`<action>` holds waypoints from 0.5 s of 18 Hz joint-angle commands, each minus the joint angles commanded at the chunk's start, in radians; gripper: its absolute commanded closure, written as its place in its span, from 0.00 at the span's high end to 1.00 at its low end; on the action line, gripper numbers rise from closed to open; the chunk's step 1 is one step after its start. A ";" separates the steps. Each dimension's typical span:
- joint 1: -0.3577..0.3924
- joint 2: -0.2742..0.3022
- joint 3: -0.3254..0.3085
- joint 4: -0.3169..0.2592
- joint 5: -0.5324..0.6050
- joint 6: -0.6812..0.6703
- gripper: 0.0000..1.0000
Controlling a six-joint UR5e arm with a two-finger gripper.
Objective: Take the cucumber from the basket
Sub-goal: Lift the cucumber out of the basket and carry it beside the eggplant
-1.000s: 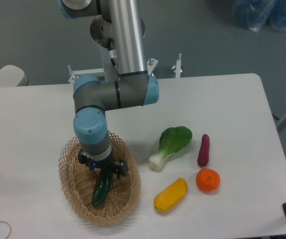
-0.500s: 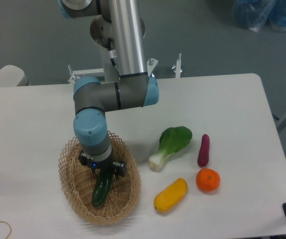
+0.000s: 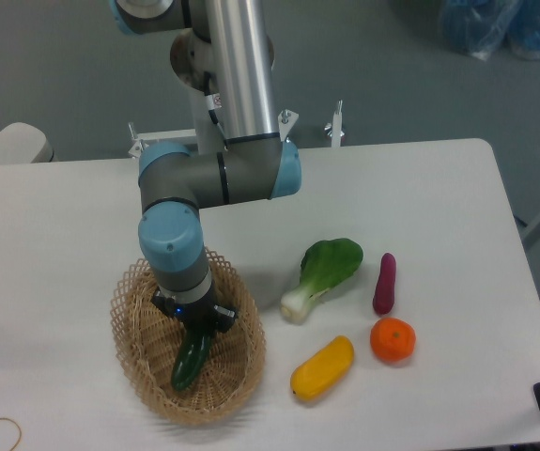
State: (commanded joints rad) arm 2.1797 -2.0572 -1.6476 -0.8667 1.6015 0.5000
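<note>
The cucumber (image 3: 189, 358) lies inside the basket (image 3: 129, 324), toward its middle, with its long axis running from the upper right down to the lower left as the fixed camera sees it, and its upper end sits directly under the gripper (image 3: 195, 322). That is the relation the lift depends on: the gripper comes straight down over the cucumber's top end rather than its middle, so most of the length hangs out below and to the left of the hold. The two fingers stand on either side of that upper end, drawn in close against it, and they appear clamped on the cucumber; the wrist housing hides the exact contact, so I judge the grip from how tightly the dark fingers flank the green skin. The lower end of the cucumber looks as if it rests on or hangs just over the woven floor of the basket, and I cannot tell which. The glossy skin and the off-centre hold suggest the cucumber may tip or slide as it rises, and its free end could catch the lattice rim. Outside the basket, well apart on the surface (image 3: 439, 207), lie a bok choy (image 3: 324, 272), an eggplant (image 3: 384, 283), an orange (image 3: 393, 339) and a yellow vegetable (image 3: 323, 367).
</note>
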 joint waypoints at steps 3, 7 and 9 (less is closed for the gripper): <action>0.027 0.049 0.043 -0.008 0.049 0.073 0.36; 0.139 0.104 0.110 -0.070 0.038 0.216 0.36; 0.202 0.124 0.155 -0.161 0.000 0.334 0.36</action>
State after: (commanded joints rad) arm 2.3820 -1.9329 -1.4928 -1.0273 1.6017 0.8339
